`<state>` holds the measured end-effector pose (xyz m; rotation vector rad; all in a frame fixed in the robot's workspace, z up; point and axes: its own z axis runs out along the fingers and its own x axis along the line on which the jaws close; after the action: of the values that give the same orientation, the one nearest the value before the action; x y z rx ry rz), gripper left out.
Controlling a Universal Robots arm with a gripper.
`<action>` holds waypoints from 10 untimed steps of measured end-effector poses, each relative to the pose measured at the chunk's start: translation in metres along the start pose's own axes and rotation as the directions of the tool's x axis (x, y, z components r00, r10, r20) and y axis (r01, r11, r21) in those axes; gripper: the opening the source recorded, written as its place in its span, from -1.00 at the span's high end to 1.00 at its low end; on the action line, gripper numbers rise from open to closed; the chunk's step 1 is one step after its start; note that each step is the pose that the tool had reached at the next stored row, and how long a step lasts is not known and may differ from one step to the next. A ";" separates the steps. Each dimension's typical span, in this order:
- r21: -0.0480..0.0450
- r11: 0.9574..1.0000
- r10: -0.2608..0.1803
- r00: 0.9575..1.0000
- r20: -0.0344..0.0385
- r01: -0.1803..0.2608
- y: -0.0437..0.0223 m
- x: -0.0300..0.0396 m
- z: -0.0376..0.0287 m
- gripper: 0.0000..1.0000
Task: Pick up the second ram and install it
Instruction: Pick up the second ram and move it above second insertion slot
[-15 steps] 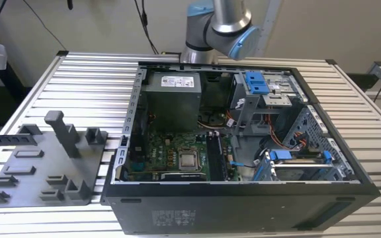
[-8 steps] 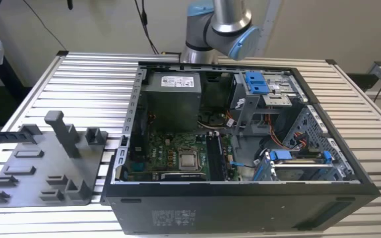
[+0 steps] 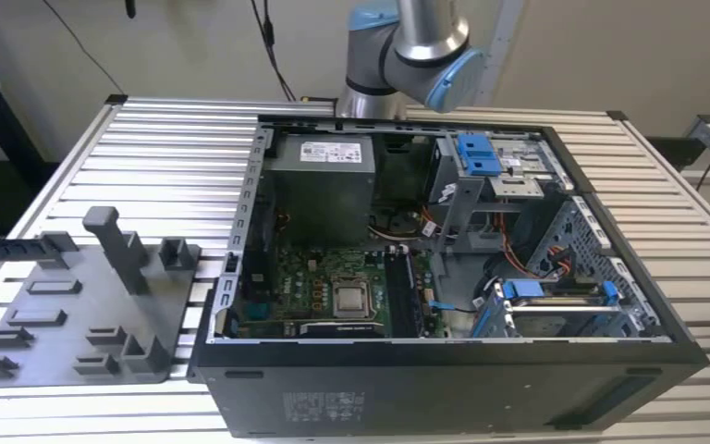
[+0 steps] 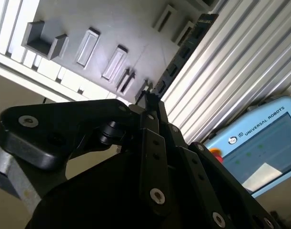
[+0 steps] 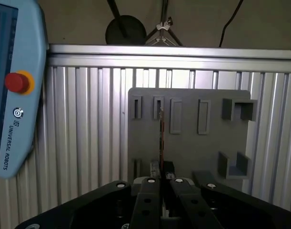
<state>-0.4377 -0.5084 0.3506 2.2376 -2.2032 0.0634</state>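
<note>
In the first wrist view my gripper is shut on the second ram, a thin dark stick seen edge-on that runs out from the fingertips. The second wrist view shows the same ram from the side as a long dark strip with a row of chips, leaving the gripper. Far below it lies the grey tray with its slots and posts. In the exterior view, the open computer case holds the green motherboard with its square silver chip.
A blue teach pendant with a red button lies on the ribbed metal table beside the tray. The exterior view has the tray left of the case, the arm's joint behind it, and a drive cage with cables at the case's right.
</note>
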 end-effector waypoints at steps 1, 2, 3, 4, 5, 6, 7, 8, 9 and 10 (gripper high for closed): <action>0.000 1.000 0.000 1.000 0.000 0.000 0.0000 0.0000 -0.0012 0.73; 0.000 1.000 0.000 1.000 0.000 0.000 -0.0001 0.0001 -0.0028 0.73; 0.000 1.000 0.000 1.000 0.000 0.000 -0.0001 0.0001 -0.0046 0.73; 0.000 1.000 0.000 1.000 0.000 0.000 -0.0002 0.0002 -0.0068 0.73; 0.000 1.000 0.000 1.000 0.000 0.000 -0.0003 0.0003 -0.0091 0.73; 0.000 1.000 0.000 1.000 0.000 0.000 -0.0003 0.0003 -0.0115 0.73; 0.000 1.000 0.000 1.000 0.000 0.000 -0.0004 0.0004 -0.0138 0.73; 0.000 1.000 0.000 1.000 0.000 0.000 -0.0005 0.0005 -0.0161 0.73; 0.000 1.000 0.000 1.000 0.000 0.000 -0.0005 0.0006 -0.0182 0.73; 0.000 1.000 0.000 1.000 0.000 0.000 -0.0006 0.0006 -0.0205 0.73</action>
<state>-0.4376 -0.5085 0.3711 2.2377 -2.2030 0.0634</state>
